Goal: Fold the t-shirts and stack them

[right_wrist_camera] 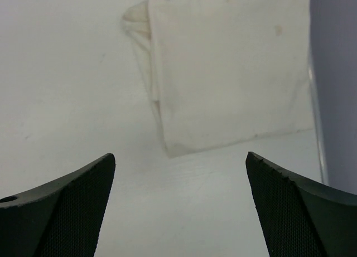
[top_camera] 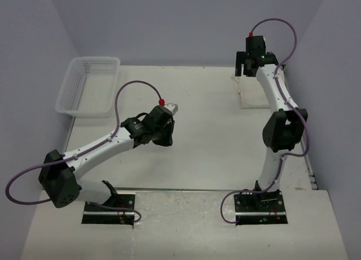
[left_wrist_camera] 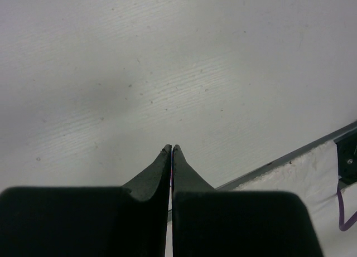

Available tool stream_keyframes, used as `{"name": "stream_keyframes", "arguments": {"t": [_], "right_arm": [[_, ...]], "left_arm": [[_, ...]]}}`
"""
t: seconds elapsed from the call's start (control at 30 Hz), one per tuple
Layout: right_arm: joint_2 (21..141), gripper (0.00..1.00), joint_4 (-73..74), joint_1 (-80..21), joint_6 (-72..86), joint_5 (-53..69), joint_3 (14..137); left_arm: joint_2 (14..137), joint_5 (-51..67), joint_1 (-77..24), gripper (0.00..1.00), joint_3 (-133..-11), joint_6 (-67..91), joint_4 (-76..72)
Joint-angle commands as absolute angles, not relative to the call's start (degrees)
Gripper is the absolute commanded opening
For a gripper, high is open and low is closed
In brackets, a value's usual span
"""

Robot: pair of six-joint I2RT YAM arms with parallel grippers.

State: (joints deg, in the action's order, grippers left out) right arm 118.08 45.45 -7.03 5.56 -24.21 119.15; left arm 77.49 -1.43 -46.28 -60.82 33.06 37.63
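A folded cream t-shirt (top_camera: 250,96) lies as a small pale rectangle at the back right of the table, partly under my right arm. The right wrist view shows the t-shirt (right_wrist_camera: 228,67) flat on the table with a sleeve edge sticking out at its left side. My right gripper (right_wrist_camera: 180,155) hovers just short of its near edge, jaws wide open and nothing between them. In the top view the right gripper (top_camera: 243,68) is at the far end of the table. My left gripper (top_camera: 171,109) hangs over the middle left of the table, and the left gripper (left_wrist_camera: 171,148) is shut on nothing.
An empty white mesh basket (top_camera: 87,85) stands at the back left corner. The metal strip of the table's near edge (left_wrist_camera: 290,156) shows behind the left fingers. Grey walls close in the table on three sides.
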Motion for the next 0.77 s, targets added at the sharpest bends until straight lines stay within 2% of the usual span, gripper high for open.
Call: {"name": "stream_keyframes", "arguments": {"t": [0.0,0.07,0.2,0.33,0.43,0.47,0.53,0.57,0.63,0.67,0.73], "right_arm": [[104.19,0.99,40.27,-8.78,13.36,-5.03,109.28],[102.22,0.99,38.85,-9.05,14.32,-2.91,104.61],[101.87,0.99,42.18,-10.10,13.80,-0.53,104.15],[97.31,0.99,38.42,-11.60,14.76,2.72,95.57],[93.00,0.99,34.81,-14.32,15.56,1.94,89.76],[91.16,0.99,33.59,-15.46,15.99,1.50,88.61],[88.96,0.99,32.18,-19.32,16.00,-0.43,84.49],[86.42,0.99,29.91,-21.86,16.34,-2.01,82.72],[83.95,0.99,28.05,-23.98,16.96,-1.24,77.99],[81.59,0.99,25.86,-25.91,17.66,-1.06,76.31],[79.46,0.99,23.84,-27.24,19.76,-2.80,72.54]], "left_arm": [[73.66,-7.38,-46.67,0.00,-61.17,36.30,37.88],[71.64,-7.91,-46.76,0.00,-60.30,37.26,37.10],[67.95,-8.44,-46.76,0.01,-58.89,38.49,37.18],[63.64,-10.54,-46.85,0.02,-56.69,38.85,37.88],[62.14,-13.35,-46.76,0.10,-56.34,39.02,39.55],[61.79,-15.19,-46.84,0.19,-56.42,39.20,40.33],[61.00,-17.13,-46.85,0.31,-56.95,39.29,41.13],[60.82,-18.70,-46.85,0.45,-57.13,39.20,41.39],[60.47,-20.21,-46.76,0.57,-57.74,38.94,41.83],[60.38,-21.17,-46.84,0.72,-57.83,38.76,42.18],[59.94,-22.67,-46.84,0.97,-58.09,38.41,42.71]]}}
